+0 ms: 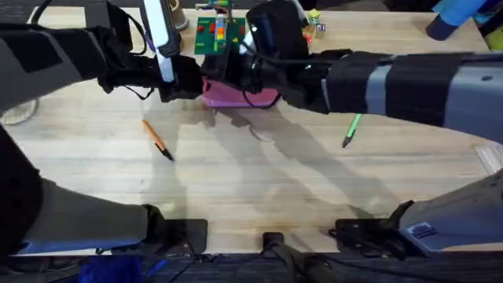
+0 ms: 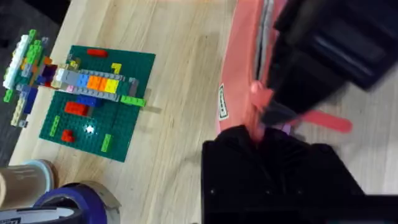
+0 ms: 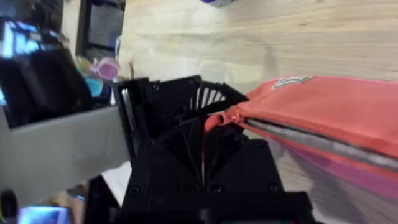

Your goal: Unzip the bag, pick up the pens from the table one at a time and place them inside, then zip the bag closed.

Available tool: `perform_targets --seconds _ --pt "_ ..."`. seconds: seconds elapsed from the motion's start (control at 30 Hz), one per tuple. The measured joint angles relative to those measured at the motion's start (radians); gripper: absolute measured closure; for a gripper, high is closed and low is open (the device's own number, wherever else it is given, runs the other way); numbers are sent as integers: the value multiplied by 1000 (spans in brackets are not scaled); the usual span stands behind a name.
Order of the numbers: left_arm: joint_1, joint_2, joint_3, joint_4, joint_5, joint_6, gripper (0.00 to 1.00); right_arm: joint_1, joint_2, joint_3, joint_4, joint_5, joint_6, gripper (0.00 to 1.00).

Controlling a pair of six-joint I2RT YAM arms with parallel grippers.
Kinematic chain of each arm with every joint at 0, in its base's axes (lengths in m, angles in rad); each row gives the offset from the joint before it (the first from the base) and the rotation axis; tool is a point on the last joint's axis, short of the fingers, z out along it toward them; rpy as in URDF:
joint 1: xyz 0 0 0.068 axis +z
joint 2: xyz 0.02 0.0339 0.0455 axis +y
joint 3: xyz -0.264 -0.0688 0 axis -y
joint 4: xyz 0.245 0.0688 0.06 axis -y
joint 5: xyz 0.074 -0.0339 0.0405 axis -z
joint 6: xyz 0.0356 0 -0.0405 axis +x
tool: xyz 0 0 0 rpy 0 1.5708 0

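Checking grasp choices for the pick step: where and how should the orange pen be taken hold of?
Grip the orange pen near mid-shaft, coming straight down from above with the fingers closing across its width. It lies flat and diagonal on the table, dark tip toward the arms' bases, with bare wood on both sides, so the gripper should probably turn to match that slant. The left arm seems nearer; the green pen lies on the right side.

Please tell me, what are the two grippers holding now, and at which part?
Both grip the pink bag. The left gripper pinches the fabric at one end, by the zipper. The right gripper pinches the end of the zipper line.
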Motion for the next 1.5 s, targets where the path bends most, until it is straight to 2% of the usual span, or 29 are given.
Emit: perform_targets --seconds 0.33,0.4,0.43,0.53,0.63,0.67,0.87,1.0,1.17,1.4,1.43,1.5 --pt "2 0 0 -2 4 0 958 38 0 0 0 54 -115 970" --pt "2 0 0 -2 4 0 958 35 0 0 3 49 -127 941" --pt "2 0 0 -2 4 0 958 34 0 0 6 40 -136 889" --pt "-2 0 0 2 4 0 958 31 -5 2 18 -23 -181 523" --pt "-1 0 0 1 6 0 958 9 -21 2 -50 -45 -223 90" --pt "-3 0 0 3 6 0 958 0 -27 3 -67 -61 -236 29" --pt "-5 0 0 5 5 0 958 -48 -113 3 -251 -93 -327 6" --pt "-5 0 0 5 5 0 958 -81 -190 3 -399 -65 -395 6" --pt "-5 0 0 5 5 0 959 -88 -316 3 -555 61 -512 6" --pt "-5 0 0 6 5 0 959 -88 -476 3 -629 246 -589 6" --pt "-5 0 0 6 5 1 929 -88 -488 3 -634 260 -593 6" --pt "-5 0 0 9 13 0 645 -88 -503 3 -641 282 -599 5"
